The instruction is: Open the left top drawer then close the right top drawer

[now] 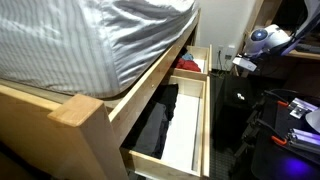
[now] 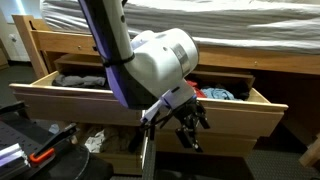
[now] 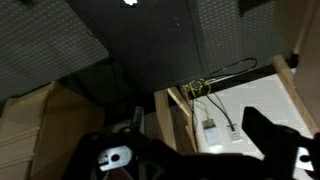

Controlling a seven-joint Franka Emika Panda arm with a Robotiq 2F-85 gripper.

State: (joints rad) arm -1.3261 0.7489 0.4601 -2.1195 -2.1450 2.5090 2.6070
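We find the left top drawer (image 2: 60,104) pulled out from the bed (image 2: 270,62), black clothing (image 2: 80,80) showing, so we judge the first step done. The right top drawer (image 2: 245,120) also stands open, and closing it is left. The tool (image 2: 190,132) hangs near its front, fingers spread, holding nothing.

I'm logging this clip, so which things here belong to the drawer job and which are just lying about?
Job: left top drawer, right top drawer, claw.
Lying about: mattress, black clothes, red items.
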